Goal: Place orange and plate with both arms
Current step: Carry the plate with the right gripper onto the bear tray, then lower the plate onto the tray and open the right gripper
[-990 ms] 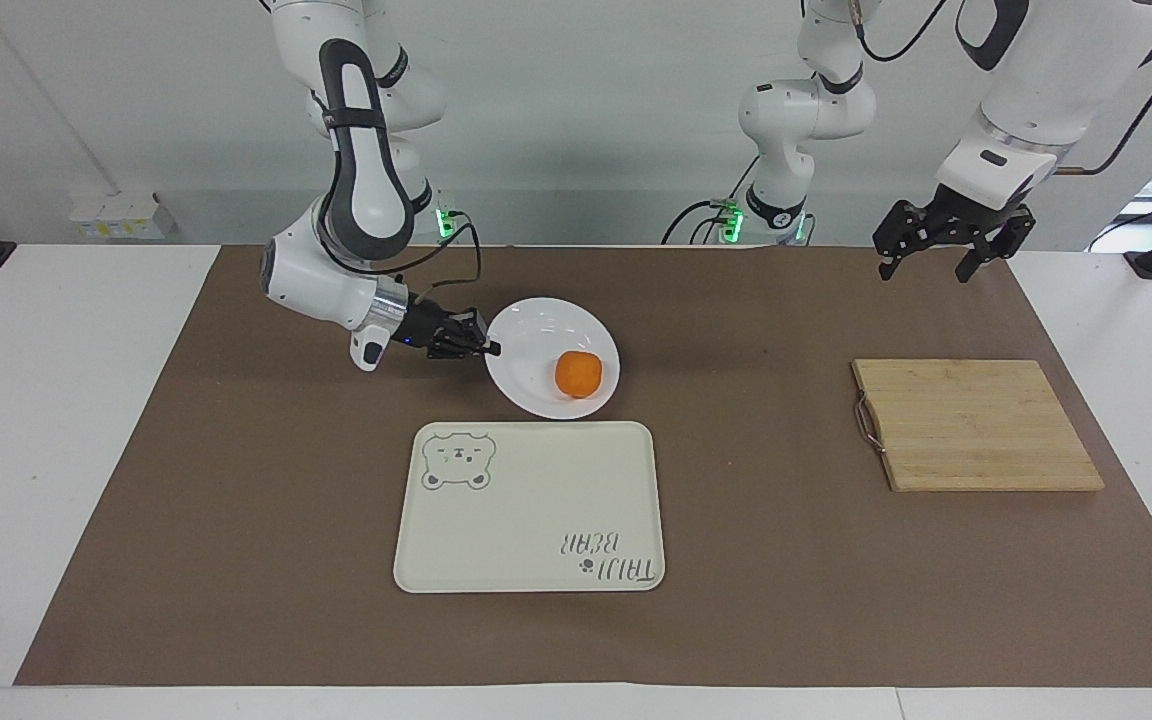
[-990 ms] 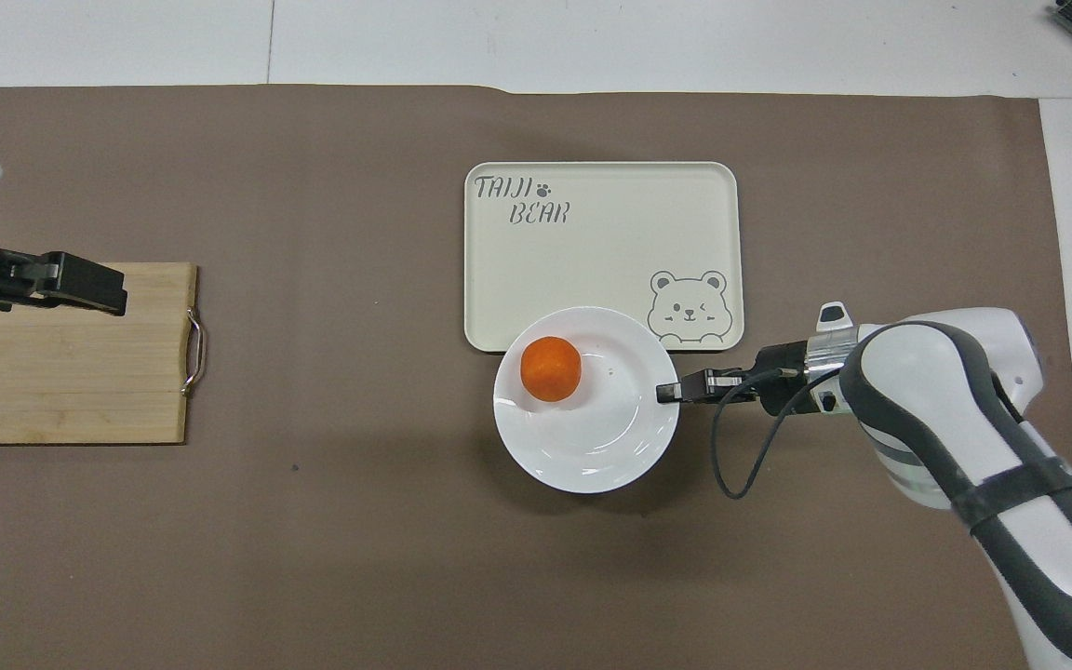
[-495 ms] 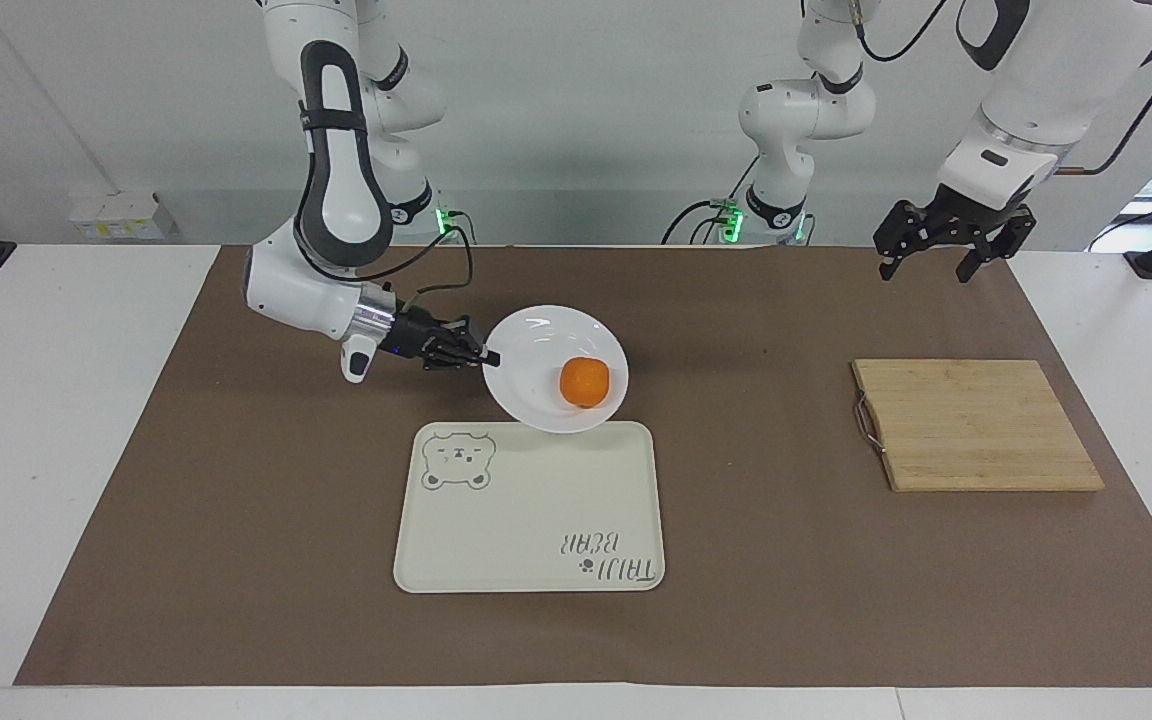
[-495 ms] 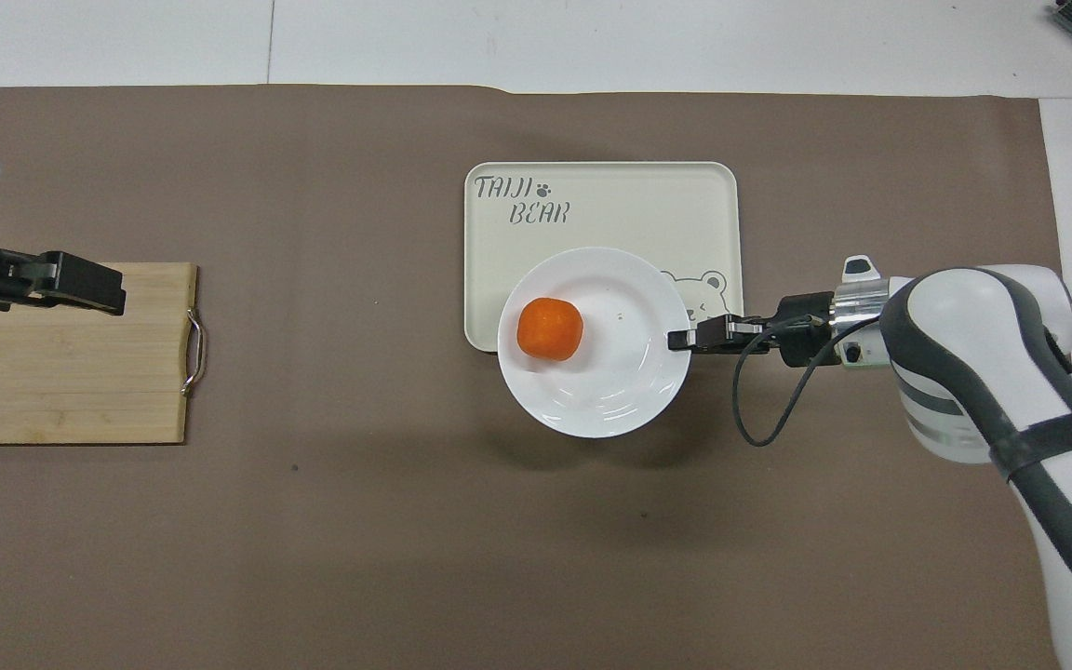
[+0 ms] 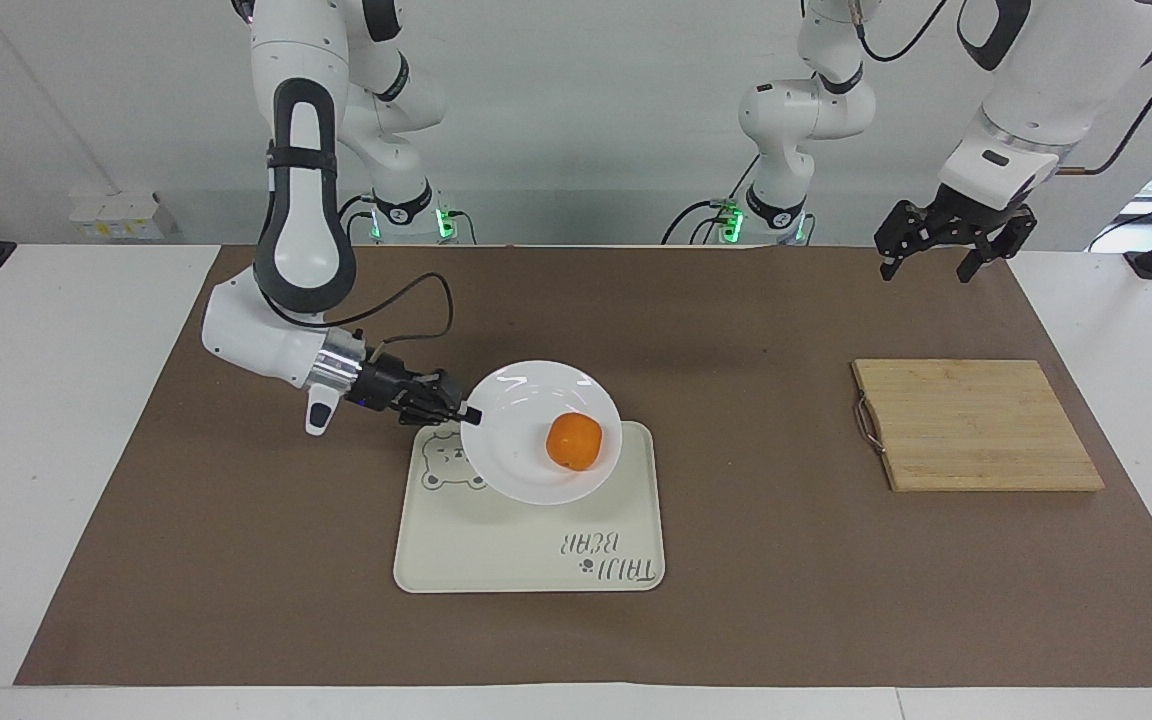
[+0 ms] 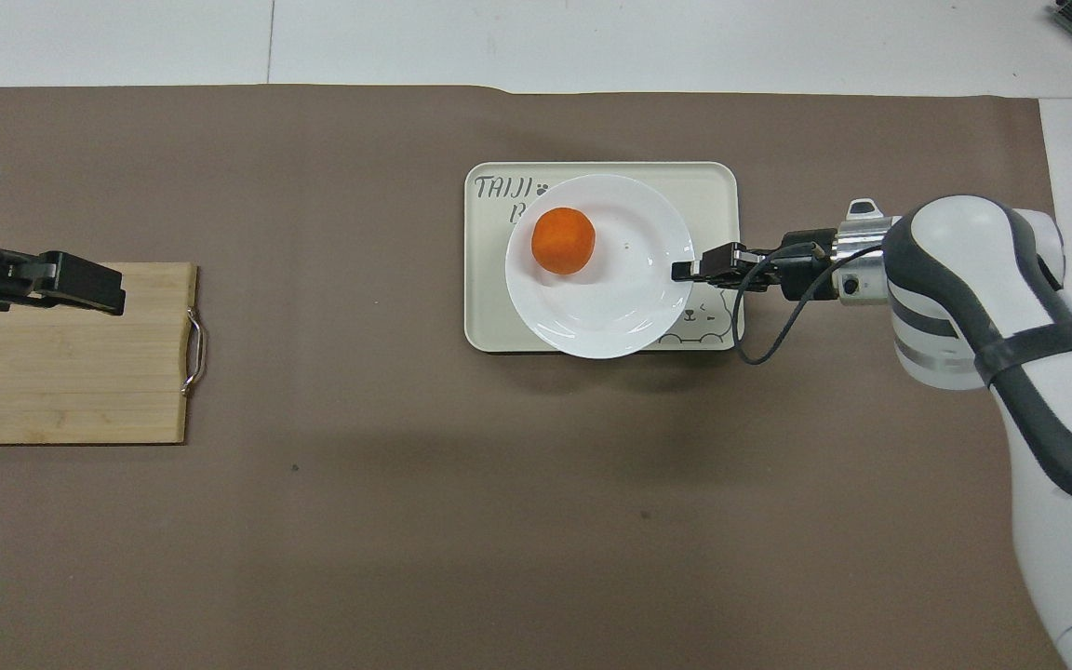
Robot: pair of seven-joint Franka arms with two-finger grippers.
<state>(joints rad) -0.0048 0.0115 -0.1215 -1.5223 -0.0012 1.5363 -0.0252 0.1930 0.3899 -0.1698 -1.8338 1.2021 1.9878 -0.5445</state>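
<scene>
The white plate carries the orange and is over the cream bear-print tray. My right gripper is shut on the plate's rim at the right arm's end and holds it slightly tilted. I cannot tell whether the plate touches the tray. In the overhead view the plate covers much of the tray, with the orange toward its rim away from the right gripper. My left gripper waits open and empty in the air, over the cutting board in the overhead view.
A bamboo cutting board with a metal handle lies on the brown mat toward the left arm's end, also in the overhead view. The brown mat covers most of the white table.
My right gripper has carried the plate with the orange away from the robots, from the mat beside the tray to over the tray. The left arm has not moved.
</scene>
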